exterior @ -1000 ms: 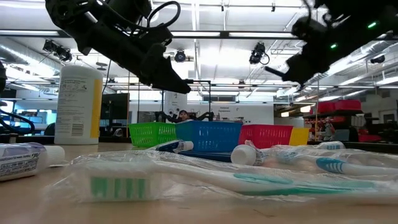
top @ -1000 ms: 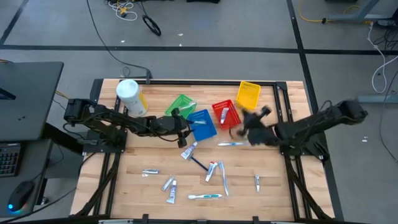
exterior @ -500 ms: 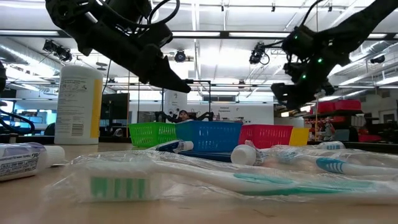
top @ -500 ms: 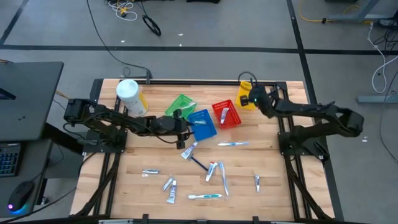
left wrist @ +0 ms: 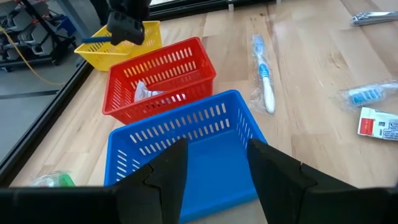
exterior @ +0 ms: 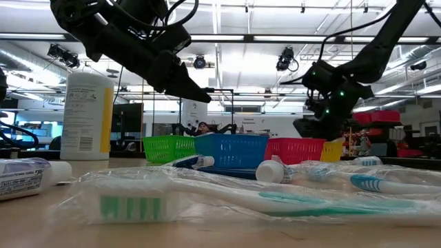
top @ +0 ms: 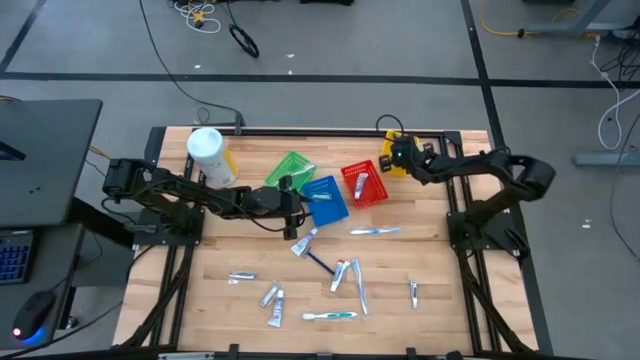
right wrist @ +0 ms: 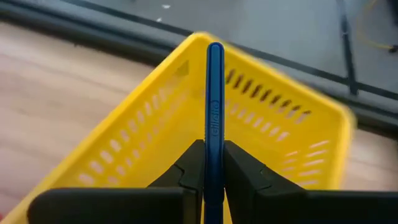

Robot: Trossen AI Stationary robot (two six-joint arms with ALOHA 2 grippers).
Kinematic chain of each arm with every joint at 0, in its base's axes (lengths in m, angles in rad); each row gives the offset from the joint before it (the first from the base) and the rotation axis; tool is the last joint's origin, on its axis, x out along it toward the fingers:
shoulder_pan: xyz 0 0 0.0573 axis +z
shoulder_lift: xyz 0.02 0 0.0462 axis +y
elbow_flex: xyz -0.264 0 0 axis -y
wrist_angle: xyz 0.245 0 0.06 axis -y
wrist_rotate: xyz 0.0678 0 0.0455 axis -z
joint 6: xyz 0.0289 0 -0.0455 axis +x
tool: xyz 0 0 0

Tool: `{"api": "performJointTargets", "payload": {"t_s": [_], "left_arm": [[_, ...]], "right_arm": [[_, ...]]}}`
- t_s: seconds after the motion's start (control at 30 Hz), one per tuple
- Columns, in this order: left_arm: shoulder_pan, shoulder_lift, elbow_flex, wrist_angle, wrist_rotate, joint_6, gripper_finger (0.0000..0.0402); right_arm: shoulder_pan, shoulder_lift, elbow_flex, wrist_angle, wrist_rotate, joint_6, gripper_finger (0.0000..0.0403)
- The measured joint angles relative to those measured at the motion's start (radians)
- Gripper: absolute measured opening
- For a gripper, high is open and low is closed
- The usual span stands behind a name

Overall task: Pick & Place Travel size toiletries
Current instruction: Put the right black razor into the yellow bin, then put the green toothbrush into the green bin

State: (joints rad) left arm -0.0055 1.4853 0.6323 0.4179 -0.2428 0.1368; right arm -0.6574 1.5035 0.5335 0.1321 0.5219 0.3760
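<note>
The right gripper (right wrist: 213,171) is held over the yellow basket (right wrist: 261,134), its fingers clamped on a dark blue razor (right wrist: 214,99) — the handle points out over the basket's interior. The left gripper (left wrist: 214,165) is kept above the blue basket (left wrist: 205,124) with fingers parted and nothing held. A tube (left wrist: 149,93) lies in the red basket (left wrist: 180,59); other toiletries are spread over the table (top: 440,310).

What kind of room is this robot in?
Probably a robotics lab or workshop. The wooden slatted table stands on a bare grey floor with loose black cables, and the low view shows rows of long ceiling lights over a big open hall with equipment.
</note>
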Motion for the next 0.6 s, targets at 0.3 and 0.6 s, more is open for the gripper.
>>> {"api": "performJointTargets", "payload": {"t_s": [0.3, 0.6], "left_arm": [[0.000, 0.000, 0.000, 0.000, -0.002, -0.001, 0.0176], [0.000, 0.000, 0.000, -0.001, 0.000, -0.028, 0.0176]], "right_arm": [[-0.051, 0.016, 0.000, 0.000, -0.130, -0.026, 0.0094], [-0.050, -0.055, 0.000, 0.006, -0.131, -0.111, 0.0143]]}}
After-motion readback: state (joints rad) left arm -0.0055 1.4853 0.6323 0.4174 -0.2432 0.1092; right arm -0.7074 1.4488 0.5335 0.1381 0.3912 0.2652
